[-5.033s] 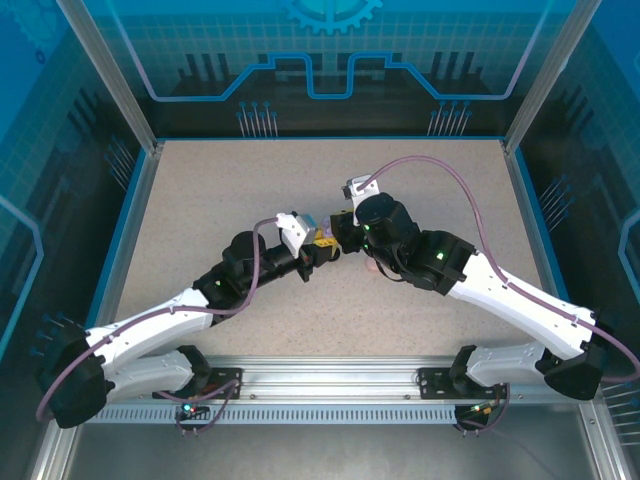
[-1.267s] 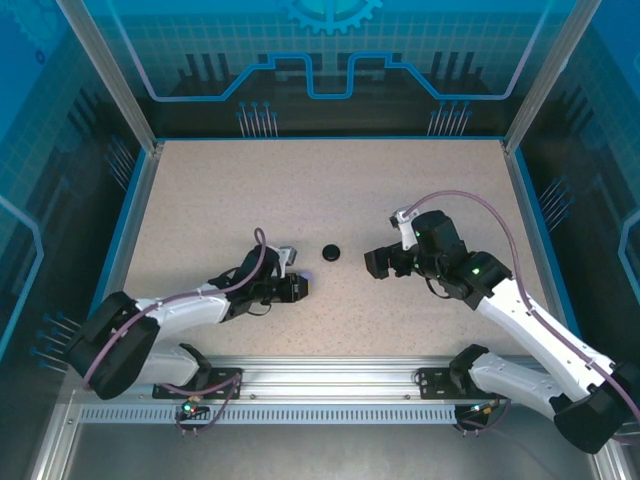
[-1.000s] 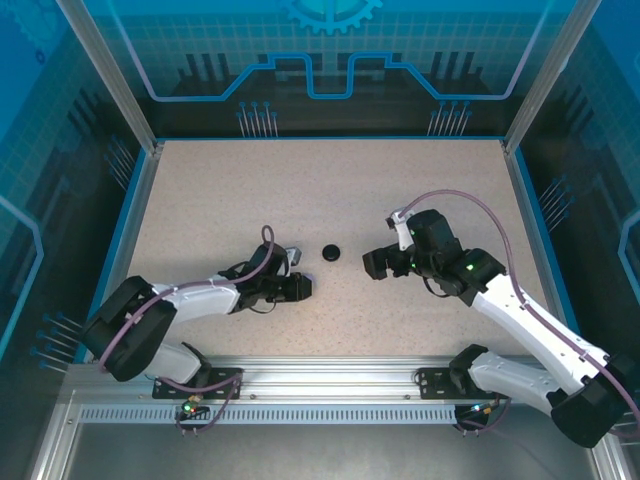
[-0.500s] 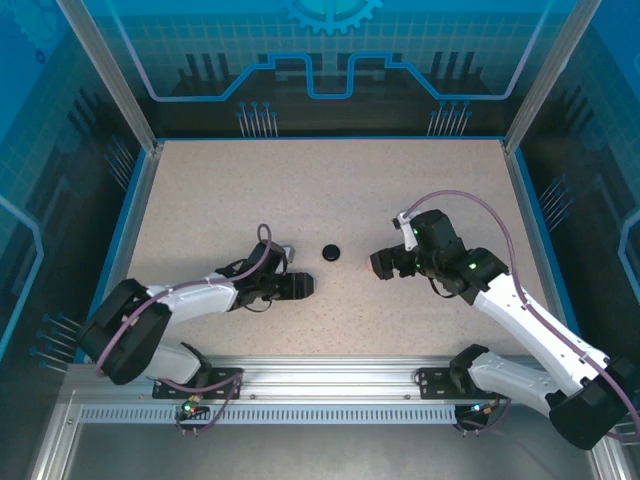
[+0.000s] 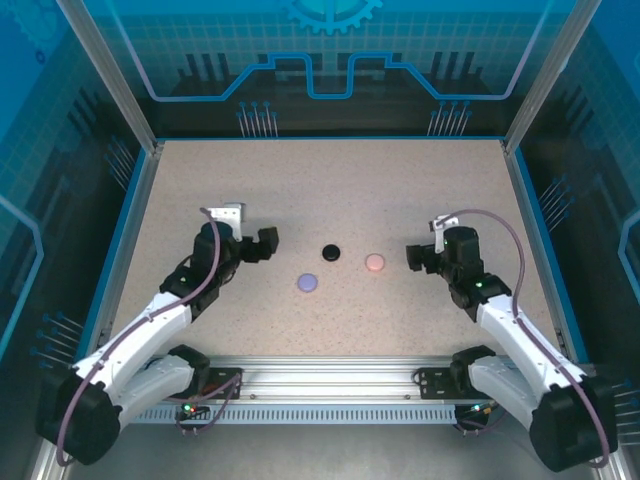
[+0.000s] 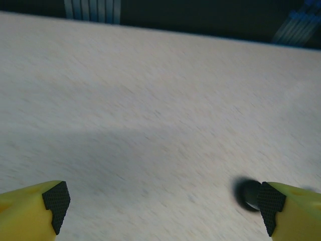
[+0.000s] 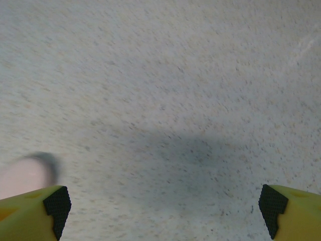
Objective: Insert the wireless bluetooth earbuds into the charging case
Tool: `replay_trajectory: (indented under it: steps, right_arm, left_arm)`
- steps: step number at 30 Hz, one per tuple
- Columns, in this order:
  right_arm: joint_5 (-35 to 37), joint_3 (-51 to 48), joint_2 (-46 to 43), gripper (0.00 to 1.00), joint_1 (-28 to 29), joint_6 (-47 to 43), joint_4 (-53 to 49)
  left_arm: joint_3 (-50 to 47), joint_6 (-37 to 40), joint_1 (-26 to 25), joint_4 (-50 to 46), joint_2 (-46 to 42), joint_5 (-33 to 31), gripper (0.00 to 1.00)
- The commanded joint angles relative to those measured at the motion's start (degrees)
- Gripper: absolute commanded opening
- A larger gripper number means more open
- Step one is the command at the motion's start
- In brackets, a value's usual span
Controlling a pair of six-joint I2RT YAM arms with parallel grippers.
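Closest to my bases, both arms reach forward over the table (image 5: pixel 330 190), one on each side, leaving the middle free. My left end effector (image 5: pixel 264 241) hangs with its jaws spread wide and nothing between them. In its wrist view the black pads (image 6: pixel 56 201) sit at the lower corners over bare speckled surface. My right end effector (image 5: pixel 414 256) is just as wide open and empty, pointing inward from the right.

Between the two lie three small round cases, each apart from the others. The lilac case (image 5: pixel 307 283) is nearest me, a little left of centre. The pink case (image 5: pixel 375 263) lies a little farther out to the right, near my right end effector but not touching it. The right wrist view catches its blurred edge just beside the left-hand pad. Farthest out is the black case (image 5: pixel 331 252), near the middle, which the left wrist view shows as a dark blur just beside the right-hand pad.

All three look like closed discs lying flat. I cannot make out the earbuds, and if they sit inside the cases, the lids hide them.

My reading is that I am between grasps, with the inserting either finished or paused. The next move calls for checking that each lid sits flush. If a pair is left to seat, one end effector would have to steady a case and the other bring in a very small stemmed bud. That needs a fine pinch and a careful line-up.
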Motion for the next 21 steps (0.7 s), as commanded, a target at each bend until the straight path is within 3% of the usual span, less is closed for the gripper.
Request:
replay_trajectory:
  steps: [1, 9, 18, 21]
  right_arm:
    - [-4.0, -4.0, 4.4, 1.00, -4.7, -2.1, 21.0]
    - [-8.4, -9.0, 18.1, 1.00, -7.8, -3.8, 46.2]
    - [-12.7, -8.7, 31.6, 1.00, -9.1, -5.7, 59.4]
    - [-14.5, -4.1, 32.5, 1.00, -9.2, -6.3, 52.0]
  left_arm:
    - [-5.1, 8.1, 4.5, 11.0, 0.5, -6.8, 0.99]
    - [-12.8, 13.7, 12.3, 29.5, 9.7, -5.5, 0.99]
    - [-16.7, 17.1, 16.1, 49.8, 22.1, 5.4, 0.99]
    - [-15.3, 15.7, 17.4, 50.0, 24.8, 8.7, 0.99]
